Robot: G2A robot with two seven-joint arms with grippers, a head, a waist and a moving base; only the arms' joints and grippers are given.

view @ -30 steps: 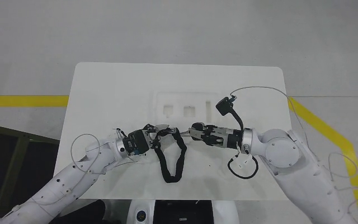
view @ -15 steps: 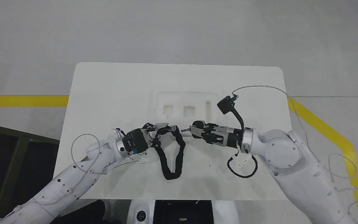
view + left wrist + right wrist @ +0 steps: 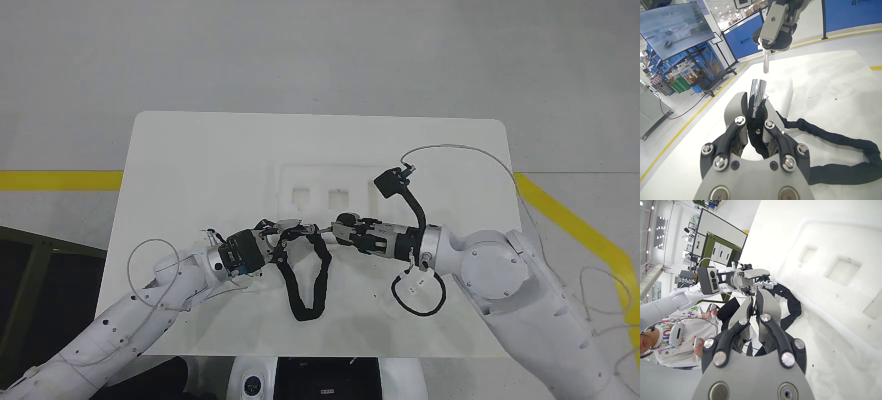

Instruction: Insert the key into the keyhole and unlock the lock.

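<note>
My left gripper [image 3: 755, 100] is shut on the lock, a chrome cylinder [image 3: 758, 91] at one end of a black fabric-sleeved chain [image 3: 838, 132]. The cylinder's open end points toward the other arm. My right gripper [image 3: 770, 42] is shut on a silver key [image 3: 765, 61], whose tip hangs a short gap from the cylinder and is roughly lined up with it. In the top view both grippers meet mid-table: the left gripper [image 3: 283, 236] holds the lock [image 3: 297, 235], the right gripper [image 3: 338, 232] faces it, and the chain [image 3: 305, 290] loops toward the front edge.
A white foam tray [image 3: 335, 190] with square recesses lies just behind the grippers on the white table [image 3: 200, 160]. The right arm's cable [image 3: 415, 295] hangs in a loop above the table near its wrist. A person holding controllers sits beyond the table in the right wrist view.
The right arm has shifted slightly left toward the lock and its wrist has turned, with the cable loop following. The left arm and lock stayed nearly still.
</note>
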